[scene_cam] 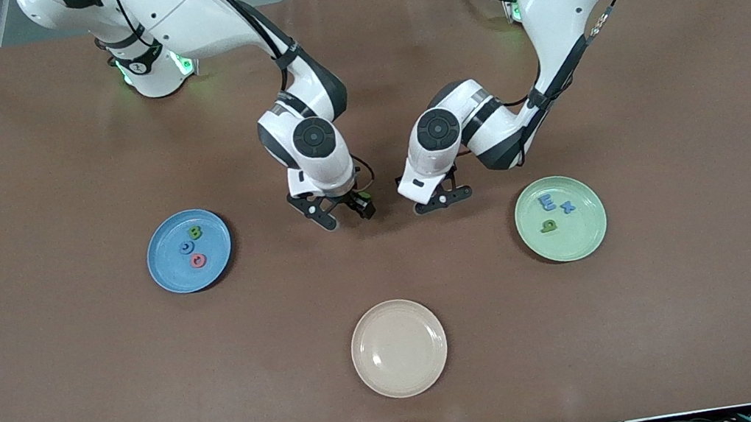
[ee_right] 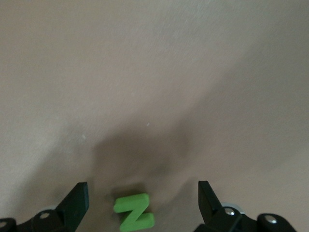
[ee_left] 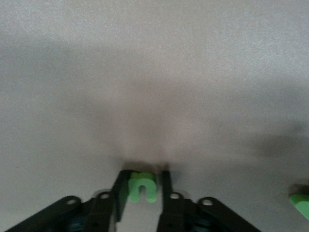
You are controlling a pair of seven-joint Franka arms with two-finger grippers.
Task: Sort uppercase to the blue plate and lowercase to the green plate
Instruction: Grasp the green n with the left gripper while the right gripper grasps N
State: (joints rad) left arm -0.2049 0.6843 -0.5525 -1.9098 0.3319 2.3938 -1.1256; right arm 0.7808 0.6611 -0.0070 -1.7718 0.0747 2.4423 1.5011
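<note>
— Blue plate?
— Holds green B, blue G, red Q.
— Hands?
— Right hand spread wide over green N on the surface. Left hand closes on green u.
— Green plate?
— Holds E, x, 9-like letter.
</note>
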